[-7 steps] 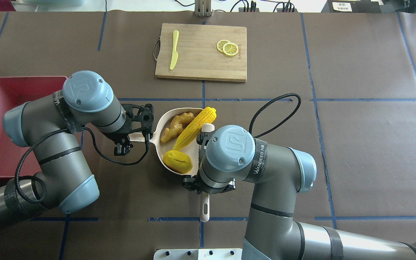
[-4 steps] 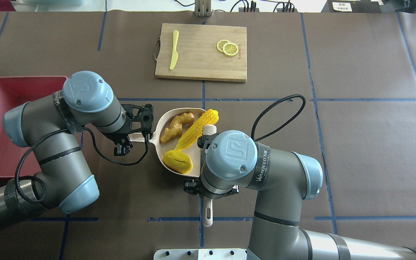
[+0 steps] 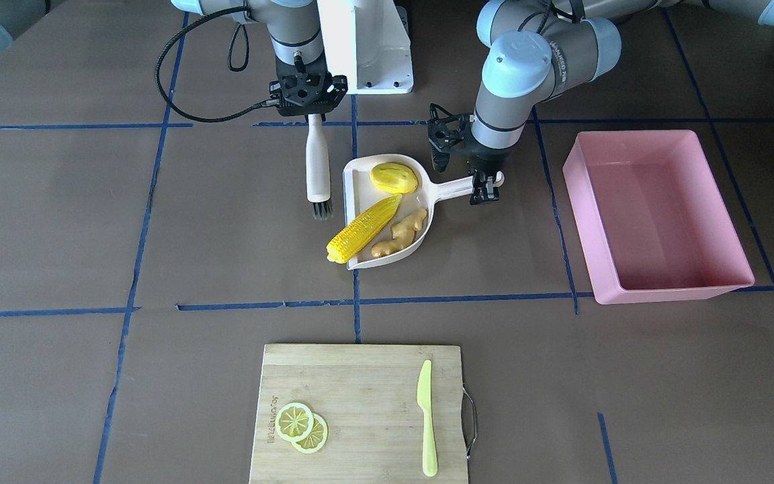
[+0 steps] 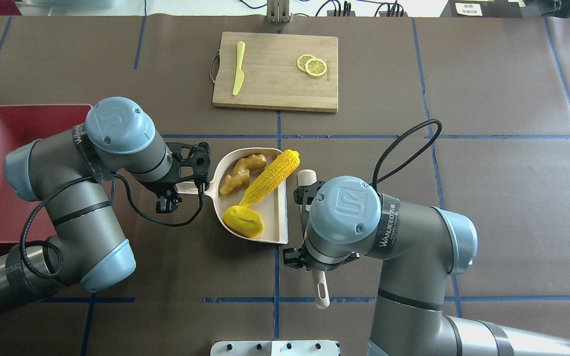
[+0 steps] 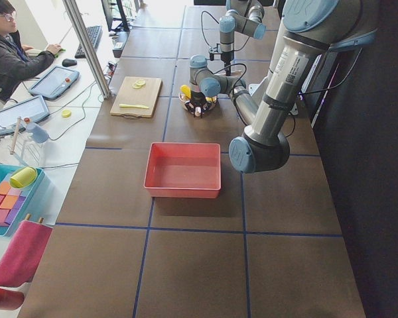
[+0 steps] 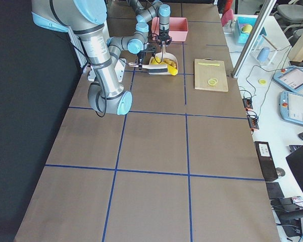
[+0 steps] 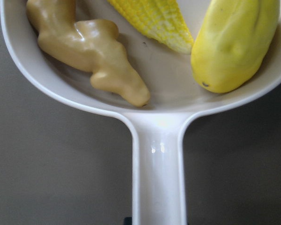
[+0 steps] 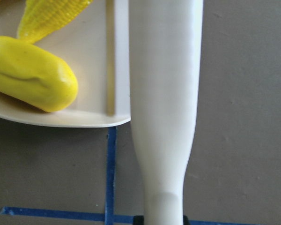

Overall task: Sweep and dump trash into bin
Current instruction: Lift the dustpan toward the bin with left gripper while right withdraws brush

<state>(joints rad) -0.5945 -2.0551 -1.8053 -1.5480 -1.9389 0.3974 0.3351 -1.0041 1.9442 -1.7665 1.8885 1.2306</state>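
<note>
The long yellow corn cob (image 3: 363,228), yellow potato lump (image 3: 394,177) and knobbly tan ginger root (image 3: 400,235) look light and rolly in the cream-white dustpan (image 3: 363,193), so carry it flat by the handle (image 3: 455,189) that the left gripper (image 3: 486,184) pinches, while the right gripper (image 3: 309,107) pinches the white brush (image 3: 316,168).

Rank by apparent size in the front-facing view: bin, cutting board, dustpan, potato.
1. Bin and cutting board: they look about alike, and the board lies nearer the camera, so I do not rank them.
2. Dustpan.
3. Potato.

Both arms fold inward, wrists pointing down, left hand (image 3: 486,183) and right hand (image 3: 311,113) each clamped tight
</note>
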